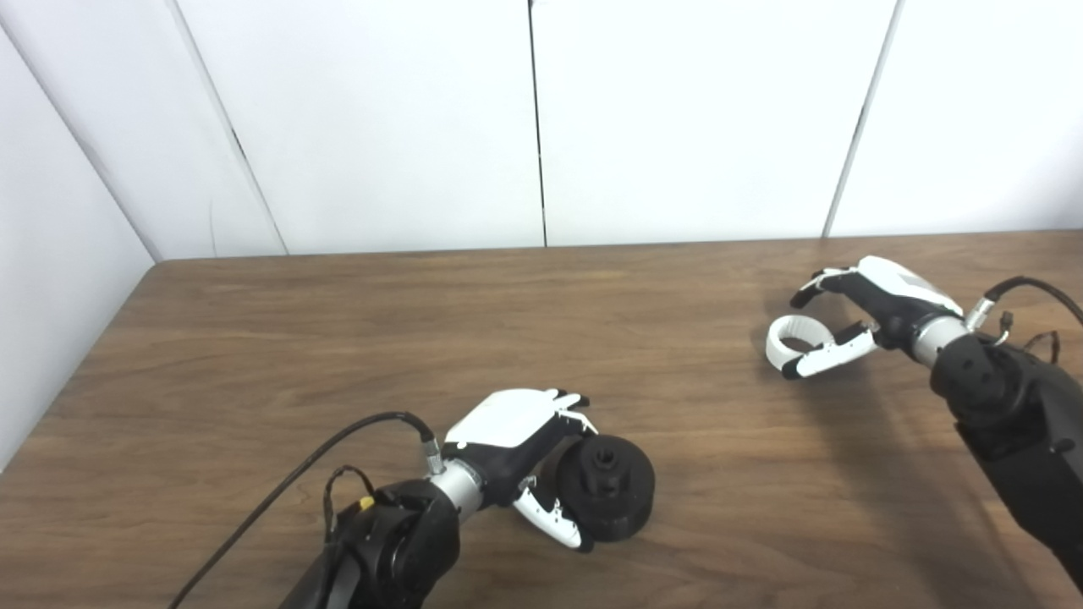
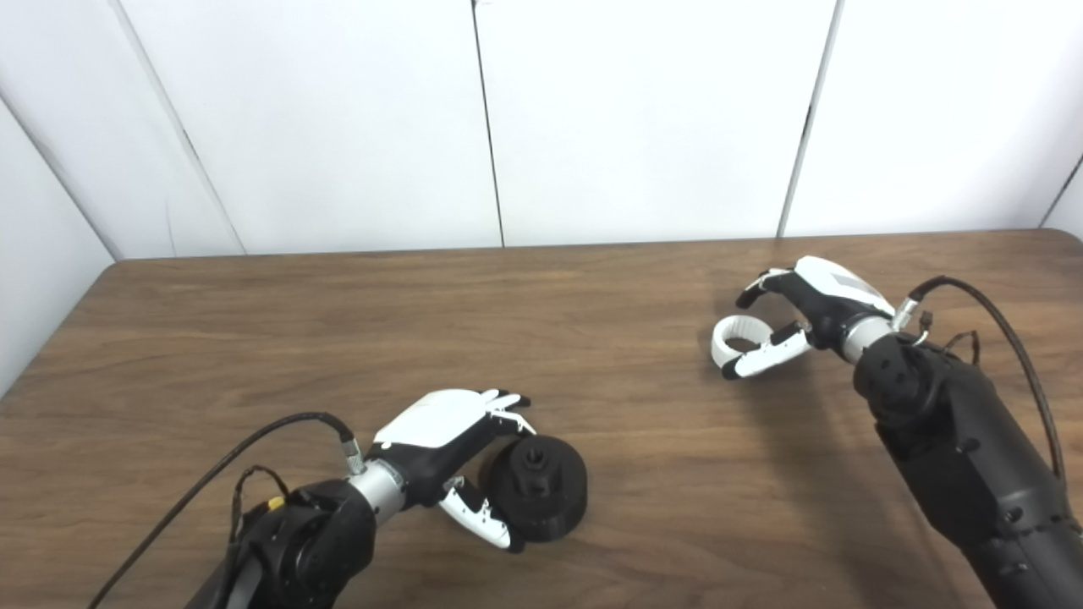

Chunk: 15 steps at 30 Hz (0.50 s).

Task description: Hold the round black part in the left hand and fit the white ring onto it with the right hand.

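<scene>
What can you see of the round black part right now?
The round black part is a thick matte black disc, plastic-looking, with a small raised hub and hole at its centre. It sits near the front of the wooden table, its hub face tilted up toward the camera. The left hand wraps it from the left, fingers over its top edge and thumb at its lower edge. Whether it is lifted off the table cannot be told. The white ring is far to its right.

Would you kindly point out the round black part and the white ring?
round black part (image 1: pixel 606 486), left eye view, on its top face near the hub.
white ring (image 1: pixel 775 337), left eye view, on its left band.
</scene>
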### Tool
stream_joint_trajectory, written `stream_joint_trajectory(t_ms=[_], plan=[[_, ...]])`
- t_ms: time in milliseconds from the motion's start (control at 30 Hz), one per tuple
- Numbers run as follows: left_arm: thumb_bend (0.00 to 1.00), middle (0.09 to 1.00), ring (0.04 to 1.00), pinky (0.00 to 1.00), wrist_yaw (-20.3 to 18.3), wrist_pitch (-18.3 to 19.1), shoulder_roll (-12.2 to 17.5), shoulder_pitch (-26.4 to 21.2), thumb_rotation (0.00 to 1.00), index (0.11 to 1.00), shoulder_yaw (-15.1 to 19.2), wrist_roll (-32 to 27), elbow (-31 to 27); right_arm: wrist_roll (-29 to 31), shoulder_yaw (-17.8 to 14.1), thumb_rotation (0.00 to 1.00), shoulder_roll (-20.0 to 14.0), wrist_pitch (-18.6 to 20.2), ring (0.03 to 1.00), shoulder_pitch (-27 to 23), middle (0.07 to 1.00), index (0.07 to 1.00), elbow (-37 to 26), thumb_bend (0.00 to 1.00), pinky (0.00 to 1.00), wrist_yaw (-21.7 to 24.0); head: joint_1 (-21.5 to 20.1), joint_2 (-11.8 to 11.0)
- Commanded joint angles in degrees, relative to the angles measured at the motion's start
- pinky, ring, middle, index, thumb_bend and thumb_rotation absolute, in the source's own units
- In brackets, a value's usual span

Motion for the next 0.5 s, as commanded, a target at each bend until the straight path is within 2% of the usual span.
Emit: stream_joint_trajectory(t_ms=[0,467], plan=[[0.83,0.972,1.000,1.00,-0.27,-0.51,-0.09,-0.54,0.20,0.687,0.14,-0.06,0.50,-0.71,-0.51,0.35,-1.14,-0.30,0.993,-2.29,0.932,0.751,-1.59,0.91,0.96,-0.70,0.08,0.00],[0.83,0.970,1.000,0.99,0.16,-1.44,0.56,-0.07,0.21,0.685,0.59,-0.06,-0.16,-0.84,-1.41,0.35,0.07,-1.60,0.998,-2.19,0.930,0.748,0.95,0.89,0.97,-3.37,0.43,-0.11]])
